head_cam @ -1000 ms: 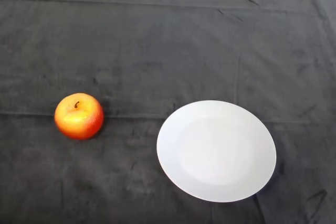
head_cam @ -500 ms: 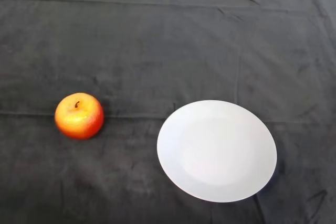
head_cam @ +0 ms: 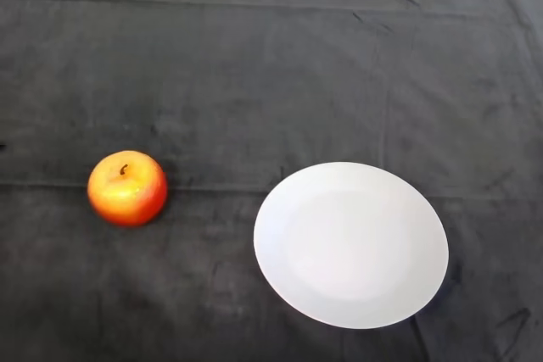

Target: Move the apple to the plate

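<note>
Red-orange round apple [head_cam: 127, 188] untouched, apart from white round plate [head_cam: 350, 244]; hand unseen, state untold. Reach and grasp are required next.

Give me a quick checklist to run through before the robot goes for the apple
1. Apple in view and upright, stem up, on the dark cloth: ok.
2. Apple free to grasp, nothing touching or covering it: ok.
3. Plate in view, white, with nothing on it: ok.
4. Stretch of cloth between apple and plate bare, the two clearly apart: ok.
5. Apple on the plate: not ok, it sits to the plate's left, still to be moved.
6. Left hand's position and readiness: cannot tell, no part of the robot shows.
</note>
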You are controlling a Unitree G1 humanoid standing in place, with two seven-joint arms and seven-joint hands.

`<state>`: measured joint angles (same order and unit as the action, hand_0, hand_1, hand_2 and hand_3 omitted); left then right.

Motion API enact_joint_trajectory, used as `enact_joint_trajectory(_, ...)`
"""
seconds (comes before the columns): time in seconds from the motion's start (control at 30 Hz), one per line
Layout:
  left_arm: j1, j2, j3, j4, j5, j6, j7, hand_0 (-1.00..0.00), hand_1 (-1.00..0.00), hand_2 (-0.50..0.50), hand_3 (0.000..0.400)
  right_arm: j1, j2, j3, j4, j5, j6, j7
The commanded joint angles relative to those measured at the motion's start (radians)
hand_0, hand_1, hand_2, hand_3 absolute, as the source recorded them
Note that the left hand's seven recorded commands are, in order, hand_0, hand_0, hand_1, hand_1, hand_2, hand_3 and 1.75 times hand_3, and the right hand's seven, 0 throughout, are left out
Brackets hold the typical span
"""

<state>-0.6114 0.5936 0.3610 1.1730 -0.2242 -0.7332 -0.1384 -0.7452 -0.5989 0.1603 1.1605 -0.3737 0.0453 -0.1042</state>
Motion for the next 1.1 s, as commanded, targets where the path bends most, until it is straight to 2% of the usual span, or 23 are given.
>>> enact_joint_trajectory(0.03,-0.043,-0.011,-0.031,-0.043,0.019,-0.028,-0.017,0.00,0.00,0.00,0.000,0.016,-0.007,-0.0075,0.010,0.0067,-0.002,0.0009)
enact_joint_trajectory(0.73,-0.045,-0.123,-0.173,-0.062,0.134,-0.073,-0.131,0.00,0.00,0.00,0.000,0.017,-0.007,-0.0077,0.008,0.0070,0.000,0.0013)
enact_joint_trajectory(1.1,-0.035,-0.165,-0.234,-0.069,0.181,-0.056,-0.167,0.00,0.00,0.00,0.000,0.018,-0.007,-0.0079,0.006,0.0071,0.000,0.0015)
